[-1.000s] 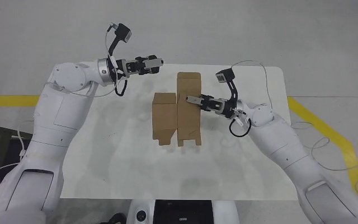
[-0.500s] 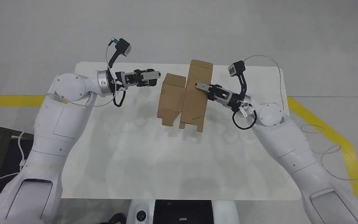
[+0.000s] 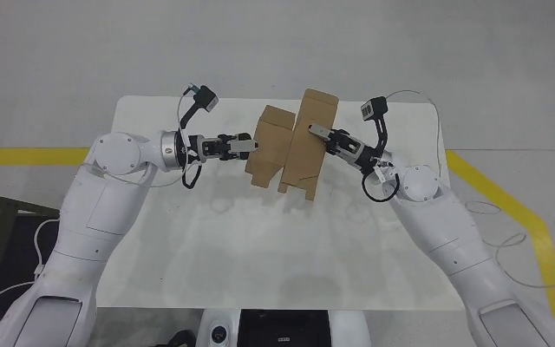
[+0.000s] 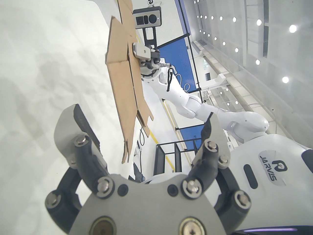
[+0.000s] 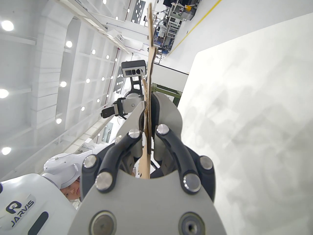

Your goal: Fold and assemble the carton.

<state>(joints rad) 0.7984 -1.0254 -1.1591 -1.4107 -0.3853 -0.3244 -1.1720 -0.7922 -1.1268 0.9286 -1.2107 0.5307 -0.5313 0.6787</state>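
A flat brown carton (image 3: 290, 149) is held up above the white table (image 3: 260, 260), tilted, with its flaps hanging. My right gripper (image 3: 314, 132) is shut on the carton's right panel; in the right wrist view the cardboard edge (image 5: 147, 121) runs between its closed fingers. My left gripper (image 3: 249, 142) is open just left of the carton's left panel, close to its edge. In the left wrist view its open fingers (image 4: 78, 121) frame the carton (image 4: 122, 79), which is still apart from them, with the right gripper (image 4: 144, 53) clamped on the far side.
A yellow floor line (image 3: 35, 156) runs past both sides of the table. The table surface (image 3: 260, 243) under the carton is bare white.
The right gripper has carried the held-up carton toward the far edge, tilting it. The left gripper came down and in toward the carton's left side.
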